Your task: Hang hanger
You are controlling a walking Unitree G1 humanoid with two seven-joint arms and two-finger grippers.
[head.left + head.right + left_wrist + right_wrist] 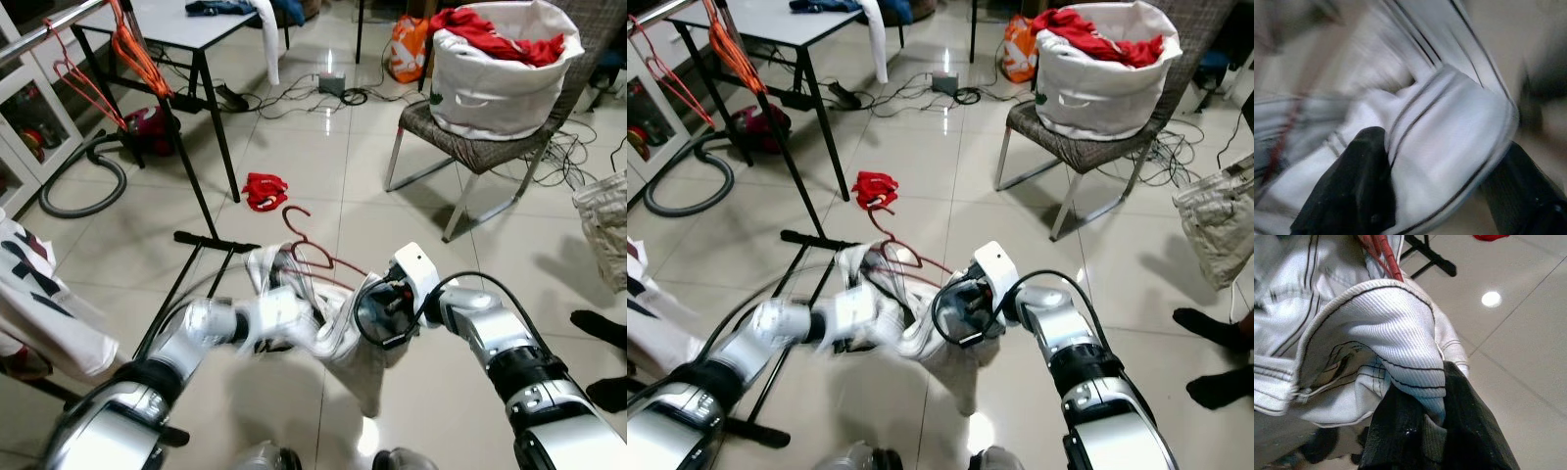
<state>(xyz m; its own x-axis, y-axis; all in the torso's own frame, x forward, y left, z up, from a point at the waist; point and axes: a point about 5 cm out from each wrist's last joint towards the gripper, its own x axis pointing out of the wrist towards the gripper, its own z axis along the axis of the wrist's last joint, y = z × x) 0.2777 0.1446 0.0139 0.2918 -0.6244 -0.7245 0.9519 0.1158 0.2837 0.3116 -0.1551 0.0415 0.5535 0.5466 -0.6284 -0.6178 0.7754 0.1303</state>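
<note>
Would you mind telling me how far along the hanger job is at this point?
Done: the red hanger looks threaded into the white garment, its hook sticking out above. In hand: the left hand is open around that garment and the right hand pinches a fold of it, holding it low over the floor. Left: lifting it and hooking the hanger onto the rail at the robot's left, where orange hangers already hang.

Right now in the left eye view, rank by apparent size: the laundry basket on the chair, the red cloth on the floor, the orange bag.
1. Laundry basket, clearly largest.
2. Orange bag, though partly hidden and farther off.
3. Red cloth, close to the bag, so unsure.
</note>
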